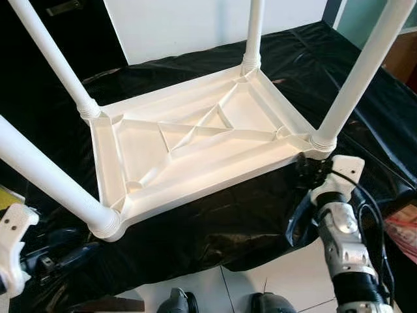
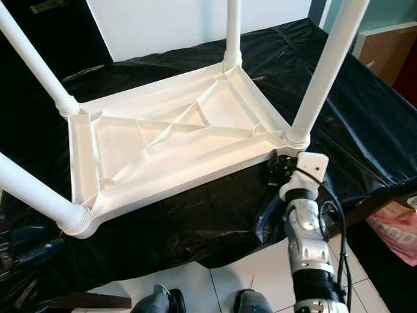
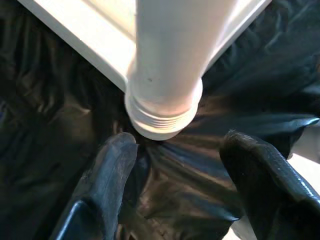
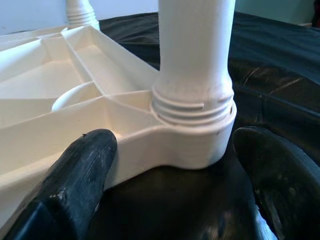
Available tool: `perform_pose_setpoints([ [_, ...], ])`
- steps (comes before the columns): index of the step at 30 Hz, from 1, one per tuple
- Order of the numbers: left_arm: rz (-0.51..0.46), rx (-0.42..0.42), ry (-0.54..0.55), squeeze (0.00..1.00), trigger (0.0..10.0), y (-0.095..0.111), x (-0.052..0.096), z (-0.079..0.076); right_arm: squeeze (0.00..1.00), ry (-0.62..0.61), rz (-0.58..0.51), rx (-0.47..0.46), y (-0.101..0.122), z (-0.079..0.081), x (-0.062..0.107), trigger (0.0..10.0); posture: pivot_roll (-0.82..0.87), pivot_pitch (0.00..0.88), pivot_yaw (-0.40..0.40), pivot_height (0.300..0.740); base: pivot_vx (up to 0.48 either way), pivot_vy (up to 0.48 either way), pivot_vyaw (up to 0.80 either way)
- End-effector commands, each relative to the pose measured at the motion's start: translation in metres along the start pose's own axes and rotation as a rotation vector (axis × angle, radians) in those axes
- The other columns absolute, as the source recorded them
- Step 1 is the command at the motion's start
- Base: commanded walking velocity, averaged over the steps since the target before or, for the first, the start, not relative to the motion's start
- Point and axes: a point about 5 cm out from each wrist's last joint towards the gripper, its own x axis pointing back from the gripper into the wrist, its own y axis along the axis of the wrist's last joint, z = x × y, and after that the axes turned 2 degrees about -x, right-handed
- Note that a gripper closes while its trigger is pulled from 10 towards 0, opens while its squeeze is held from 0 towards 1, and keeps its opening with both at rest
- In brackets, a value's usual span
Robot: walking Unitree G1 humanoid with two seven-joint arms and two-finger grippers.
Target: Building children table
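Observation:
A white plastic children's table [image 1: 195, 140] lies upside down on a black sheet, with legs screwed in at all its corners. My right gripper [image 4: 175, 155] is open at the near right corner [image 1: 313, 145]. One finger is beside the rim and the other is past the socket of the near right leg [image 1: 361, 72], and neither finger presses on it. My left gripper [image 3: 177, 150] is open just below the threaded socket of the near left leg [image 1: 45, 176], with its fingertips [image 3: 117, 155] apart from the socket.
The black plastic sheet [image 1: 215, 222] covers the low surface and drapes over its near edge. White floor tiles [image 1: 273, 274] and my feet [image 1: 179, 303] are below. A white panel [image 1: 176, 26] stands behind, and a pink bag [image 1: 404, 235] is at the right.

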Motion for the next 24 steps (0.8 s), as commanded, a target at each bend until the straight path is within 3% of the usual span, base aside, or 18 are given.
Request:
perform_pose_setpoints([
  [1, 0.033, 0.009, 0.049, 0.00, 10.0, -0.006, 0.010, 0.010, 0.00, -0.002, 0.015, -0.010, -0.004, -0.003, -0.001, 10.0, 0.06, 0.114, 0.084, 0.740, 0.000, 0.000, 0.00],
  [5, -0.036, 0.052, 0.124, 0.00, 10.0, -0.010, 0.007, 0.038, 0.00, -0.014, 0.012, -0.011, -0.006, 0.001, -0.003, 10.0, 0.07, 0.113, 0.064, 0.740, 0.000, 0.000, 0.00],
  [7, -0.036, 0.052, 0.124, 0.00, 10.0, -0.010, 0.007, 0.038, 0.00, -0.014, 0.012, -0.011, -0.006, 0.001, -0.003, 10.0, 0.07, 0.113, 0.064, 0.740, 0.000, 0.000, 0.00],
  [9, -0.096, 0.051, 0.208, 0.00, 10.0, -0.007, 0.000, 0.060, 0.00, 0.012, 0.009, -0.027, -0.007, 0.011, -0.001, 10.0, 0.08, 0.114, 0.053, 0.740, 0.000, 0.000, 0.00],
  [10, -0.096, 0.051, 0.208, 0.00, 10.0, -0.007, 0.000, 0.060, 0.00, 0.012, 0.009, -0.027, -0.007, 0.011, -0.001, 10.0, 0.08, 0.114, 0.053, 0.740, 0.000, 0.000, 0.00],
  [12, -0.158, 0.031, 0.330, 0.00, 10.0, -0.003, -0.012, 0.087, 0.00, 0.031, 0.003, -0.038, -0.008, 0.021, 0.001, 10.0, 0.08, 0.114, 0.049, 0.740, 0.000, 0.000, 0.00],
  [17, -0.253, 0.024, 0.382, 0.00, 10.0, 0.014, -0.025, 0.099, 0.00, 0.043, 0.000, -0.047, -0.009, 0.027, 0.004, 10.0, 0.07, 0.116, 0.047, 0.740, 0.000, 0.000, 0.00],
  [18, -0.316, 0.033, 0.393, 0.00, 10.0, 0.025, -0.035, 0.105, 0.00, 0.043, 0.001, -0.051, -0.010, 0.029, 0.008, 10.0, 0.05, 0.120, 0.050, 0.740, 0.000, 0.000, 0.00],
  [21, -0.316, 0.033, 0.393, 0.00, 10.0, 0.025, -0.035, 0.105, 0.00, 0.043, 0.001, -0.051, -0.010, 0.029, 0.008, 10.0, 0.05, 0.120, 0.050, 0.740, 0.000, 0.000, 0.00],
  [22, -0.376, 0.050, 0.394, 0.00, 10.0, 0.036, -0.049, 0.111, 0.00, 0.035, 0.003, -0.053, -0.012, 0.030, 0.013, 10.0, 0.04, 0.119, 0.052, 0.740, 0.000, 0.000, 0.00],
  [23, -0.376, 0.050, 0.394, 0.00, 10.0, 0.036, -0.049, 0.111, 0.00, 0.035, 0.003, -0.053, -0.012, 0.030, 0.013, 10.0, 0.04, 0.119, 0.052, 0.740, 0.000, 0.000, 0.00],
  [24, -0.422, 0.057, 0.379, 0.00, 10.0, 0.047, -0.065, 0.113, 0.00, 0.026, 0.010, -0.057, -0.014, 0.030, 0.019, 10.0, 0.03, 0.120, 0.062, 0.740, 0.000, 0.000, 0.00],
])
